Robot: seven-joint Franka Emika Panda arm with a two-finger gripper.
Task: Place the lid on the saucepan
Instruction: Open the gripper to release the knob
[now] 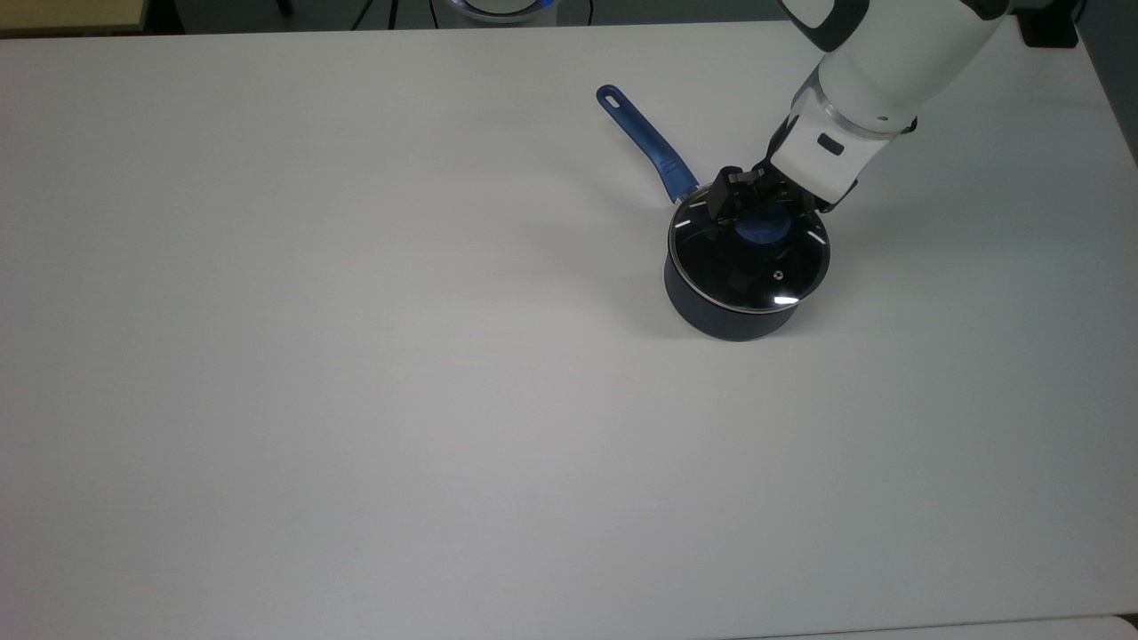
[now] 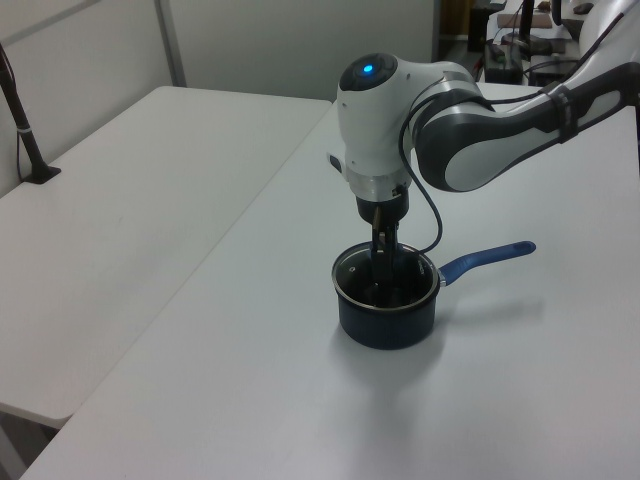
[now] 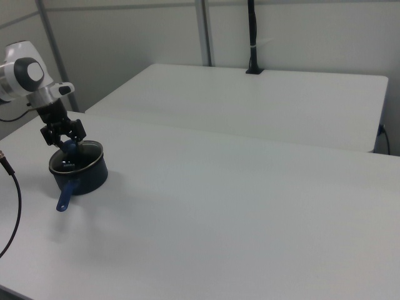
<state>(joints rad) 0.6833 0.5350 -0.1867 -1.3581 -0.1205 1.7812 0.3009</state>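
The dark navy saucepan (image 1: 716, 318) stands on the white table (image 1: 356, 356), its long blue handle (image 1: 645, 138) pointing toward the top view's upper left. The glass lid (image 1: 756, 271) lies level on the saucepan's rim and covers its mouth. My gripper (image 1: 751, 212) reaches down from the top view's upper right and is shut on the lid's blue knob (image 1: 763, 229). In the left view the gripper (image 2: 382, 262) stands upright over the saucepan (image 2: 385, 325). In the right view the saucepan (image 3: 87, 178) sits at the far left under the gripper (image 3: 65, 142).
A second white table (image 2: 120, 200) stands beside this one across a narrow gap. A black pole (image 3: 252, 37) rises from the far table's back edge. A cable (image 2: 435, 215) hangs from the arm close to the saucepan.
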